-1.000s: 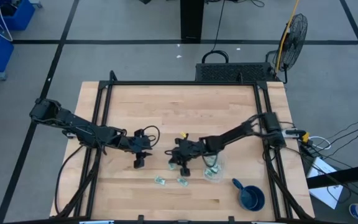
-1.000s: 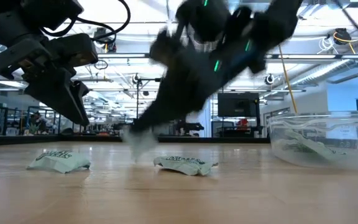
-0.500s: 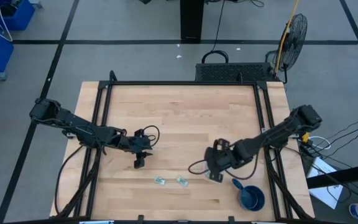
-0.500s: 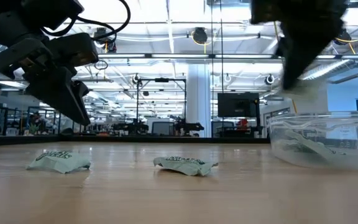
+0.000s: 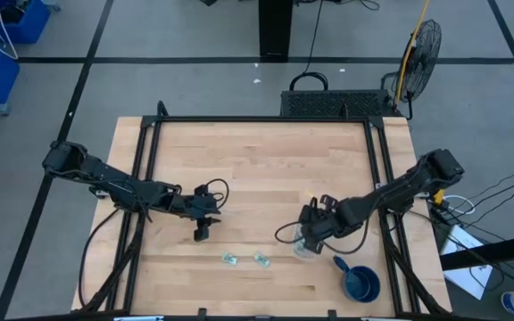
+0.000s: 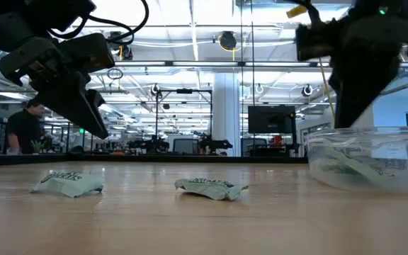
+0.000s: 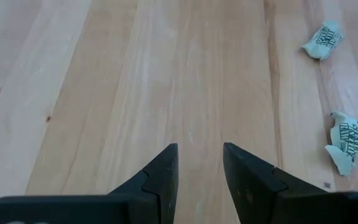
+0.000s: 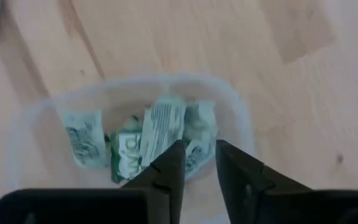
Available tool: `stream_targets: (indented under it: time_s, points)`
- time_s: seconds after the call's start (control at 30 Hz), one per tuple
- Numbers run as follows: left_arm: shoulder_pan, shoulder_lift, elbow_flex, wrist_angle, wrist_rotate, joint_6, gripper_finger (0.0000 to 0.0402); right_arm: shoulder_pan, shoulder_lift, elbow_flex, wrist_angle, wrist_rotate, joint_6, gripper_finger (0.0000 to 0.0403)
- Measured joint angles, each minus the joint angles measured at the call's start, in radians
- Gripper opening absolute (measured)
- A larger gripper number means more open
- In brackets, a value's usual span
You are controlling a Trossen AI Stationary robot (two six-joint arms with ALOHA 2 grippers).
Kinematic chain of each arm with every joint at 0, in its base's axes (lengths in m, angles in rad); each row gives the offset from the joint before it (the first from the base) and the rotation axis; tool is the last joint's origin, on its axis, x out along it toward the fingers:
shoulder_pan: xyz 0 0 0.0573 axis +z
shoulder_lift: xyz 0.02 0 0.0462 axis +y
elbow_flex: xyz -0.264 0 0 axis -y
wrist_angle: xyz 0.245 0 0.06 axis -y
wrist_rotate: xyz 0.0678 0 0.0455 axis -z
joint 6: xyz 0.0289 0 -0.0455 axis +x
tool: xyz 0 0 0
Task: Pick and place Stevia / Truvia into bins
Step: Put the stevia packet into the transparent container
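The right hand (image 8: 196, 163) hangs over the clear bin (image 8: 241, 124) near the table's (image 5: 266, 160) near right, its fingers slightly apart and empty, with several green packets (image 8: 160, 134) lying inside. Two more packets (image 5: 230, 259) (image 5: 261, 259) lie on the table left of the bin, and the left hand (image 7: 199, 168) hovers farther left, fingers parted on nothing.

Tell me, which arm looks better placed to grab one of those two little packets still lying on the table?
Probably the left: its open gripper hovers near the two packets, while the right gripper is over the clear container.

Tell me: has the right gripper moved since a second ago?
Yes. The right gripper left the two loose packets and now hangs over the clear container.
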Motion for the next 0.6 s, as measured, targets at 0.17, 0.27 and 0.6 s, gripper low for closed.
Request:
stream_targets:
  time_s: [0.17, 0.27, 0.6]
  points:
    - [0.000, 0.000, 0.000, 0.000, 0.006, -0.001, 0.0134, -0.025, -0.080, 0.010, 0.101, 0.009, -0.090, 0.0090]
    - [-0.003, 0.000, 0.000, 0.001, 0.063, -0.007, 0.0134, -0.036, -0.118, 0.012, 0.261, 0.010, -0.186, 0.0089]
    - [-0.114, 0.001, 0.000, 0.084, 0.251, 0.003, 0.0134, -0.042, -0.126, -0.047, 0.815, 0.033, -0.629, 0.0089]
